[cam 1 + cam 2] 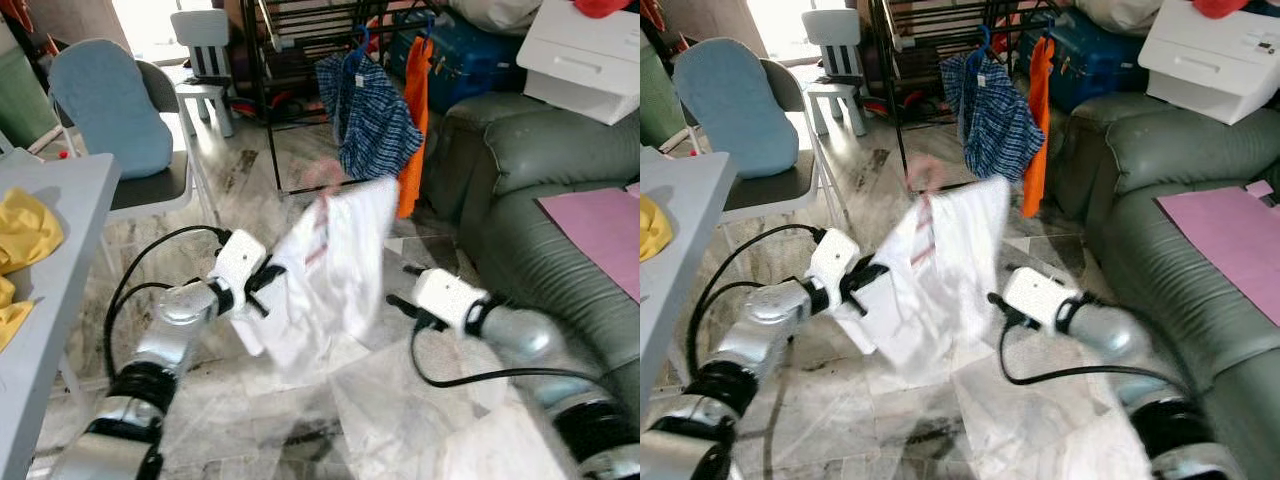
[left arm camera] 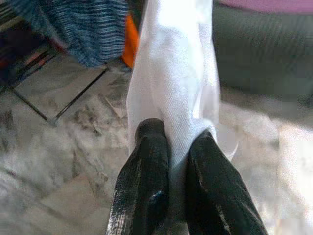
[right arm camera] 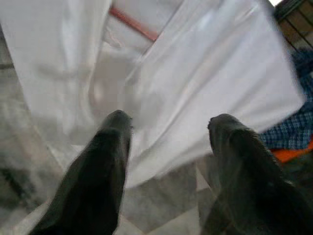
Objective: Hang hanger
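Left gripper (image 2: 178,147) clenched on white cloth garment (image 1: 335,270), which hangs lengthwise top-to-bottom, pink plastic hanger (image 1: 322,180) end up. Right gripper (image 3: 168,127) released, fingers spread, beside the garment.

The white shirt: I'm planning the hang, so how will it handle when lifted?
Likely floppy: the white shirt drapes and folds below the left hand, pinched there. Probably light, since one pinch carries it. It looks blurred, so it may swing; the right hand is open beside it.

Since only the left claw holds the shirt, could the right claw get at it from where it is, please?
Probably yes: the right claw is open and faces the white shirt closely, with nothing between them, while the left claw pinches its edge.
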`<state>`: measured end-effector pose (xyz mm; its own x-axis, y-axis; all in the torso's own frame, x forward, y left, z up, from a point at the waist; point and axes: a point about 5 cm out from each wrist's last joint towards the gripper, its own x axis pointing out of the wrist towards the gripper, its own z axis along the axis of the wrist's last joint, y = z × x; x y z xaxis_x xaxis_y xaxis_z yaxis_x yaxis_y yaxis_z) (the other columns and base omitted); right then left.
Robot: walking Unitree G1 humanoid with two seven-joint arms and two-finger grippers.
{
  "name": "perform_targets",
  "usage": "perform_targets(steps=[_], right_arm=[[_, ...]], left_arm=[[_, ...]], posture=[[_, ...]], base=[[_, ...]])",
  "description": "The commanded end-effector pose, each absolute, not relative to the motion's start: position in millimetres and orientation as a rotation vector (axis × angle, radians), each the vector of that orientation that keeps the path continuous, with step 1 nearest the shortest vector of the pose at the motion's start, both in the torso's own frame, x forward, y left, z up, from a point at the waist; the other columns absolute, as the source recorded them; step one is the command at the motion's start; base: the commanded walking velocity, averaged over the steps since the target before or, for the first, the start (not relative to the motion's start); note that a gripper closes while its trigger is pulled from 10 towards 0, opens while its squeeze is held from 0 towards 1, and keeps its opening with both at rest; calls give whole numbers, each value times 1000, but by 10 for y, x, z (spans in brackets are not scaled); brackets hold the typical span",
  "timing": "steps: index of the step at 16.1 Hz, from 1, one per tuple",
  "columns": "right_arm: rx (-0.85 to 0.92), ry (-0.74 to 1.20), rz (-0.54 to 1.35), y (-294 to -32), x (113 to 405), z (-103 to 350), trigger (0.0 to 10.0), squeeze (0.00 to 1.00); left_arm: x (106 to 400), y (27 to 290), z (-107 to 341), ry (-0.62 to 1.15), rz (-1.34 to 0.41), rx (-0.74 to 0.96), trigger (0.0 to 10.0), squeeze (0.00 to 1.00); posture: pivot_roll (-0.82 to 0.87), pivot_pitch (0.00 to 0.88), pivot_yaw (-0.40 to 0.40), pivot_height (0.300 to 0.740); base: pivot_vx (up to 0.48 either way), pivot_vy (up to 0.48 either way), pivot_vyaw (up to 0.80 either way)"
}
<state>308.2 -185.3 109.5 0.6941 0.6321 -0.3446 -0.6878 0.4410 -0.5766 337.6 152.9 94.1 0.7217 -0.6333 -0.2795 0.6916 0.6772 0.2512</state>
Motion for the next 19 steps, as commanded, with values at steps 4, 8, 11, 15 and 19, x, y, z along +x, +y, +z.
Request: perform_targets(steps=[4, 8, 11, 15, 19], right_arm=[[-796, 60, 924, -2058, 3093, 1555, 10000, 1000], [-779, 173, 1030, -2256, 3044, 1659, 10000, 1000], [-738, 239, 1098, -2296, 3025, 1619, 10000, 627], [-758, 240, 1132, -2275, 3100, 1705, 10000, 0], [-743, 280, 1147, -2325, 3099, 1636, 10000, 0]], left_arm=[[3301, 1568, 982, 124, -922, 573, 0, 0], [3251, 1432, 1011, 55, -1036, 606, 0, 0], [3212, 1346, 1048, 1, -1098, 600, 0, 0], [3147, 1326, 988, -1, -1163, 639, 0, 0], [3112, 1307, 981, -17, -1186, 623, 0, 0]], posture=[[-244, 0, 65, 740], [-249, 0, 66, 740], [-245, 0, 66, 740], [-238, 0, 62, 740], [-238, 0, 65, 740]], base=[[0, 0, 0], [0, 0, 0], [0, 0, 0], [0, 0, 0], [0, 0, 0]])
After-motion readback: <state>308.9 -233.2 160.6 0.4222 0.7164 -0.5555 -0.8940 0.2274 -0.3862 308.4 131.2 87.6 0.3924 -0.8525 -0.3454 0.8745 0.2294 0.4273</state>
